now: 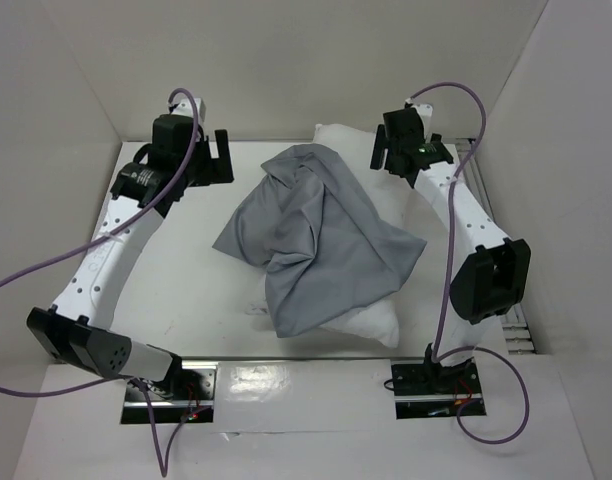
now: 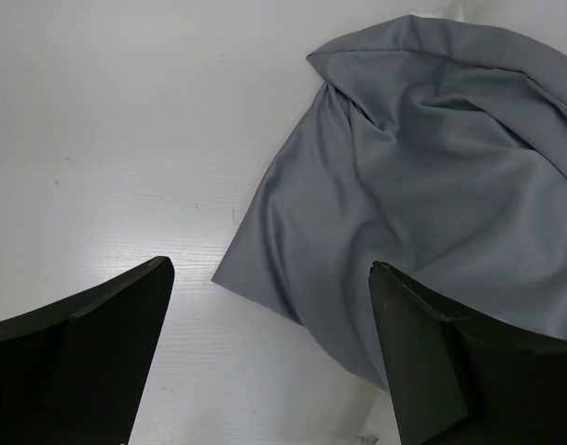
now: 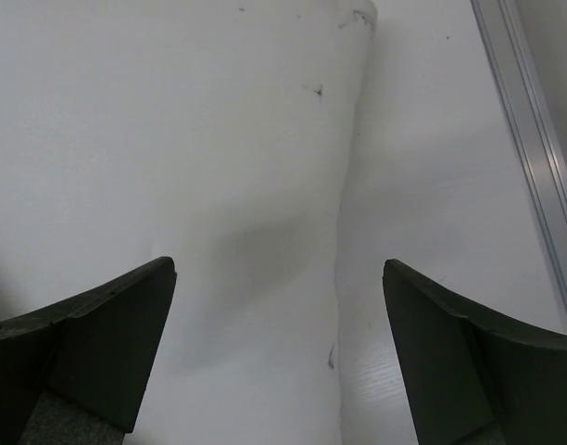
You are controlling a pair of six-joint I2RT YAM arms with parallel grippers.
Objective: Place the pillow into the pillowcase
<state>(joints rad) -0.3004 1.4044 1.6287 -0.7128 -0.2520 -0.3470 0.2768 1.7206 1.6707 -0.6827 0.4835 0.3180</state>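
The white pillow [image 1: 371,325] lies in the middle of the table, mostly covered by the crumpled grey pillowcase [image 1: 321,240] draped over it. My left gripper [image 1: 220,157] is open and empty, above the table to the left of the pillowcase; the left wrist view shows the cloth's left corner [image 2: 422,185] ahead between the jaws. My right gripper [image 1: 383,152] is open and empty at the pillow's far right corner; the right wrist view shows the pillow's white surface [image 3: 191,167] and its right edge below the jaws.
White enclosure walls [image 1: 576,120] stand close at the back and both sides. A metal rail [image 3: 529,139] runs along the table's right edge. The arm bases [image 1: 436,385] sit at the near edge.
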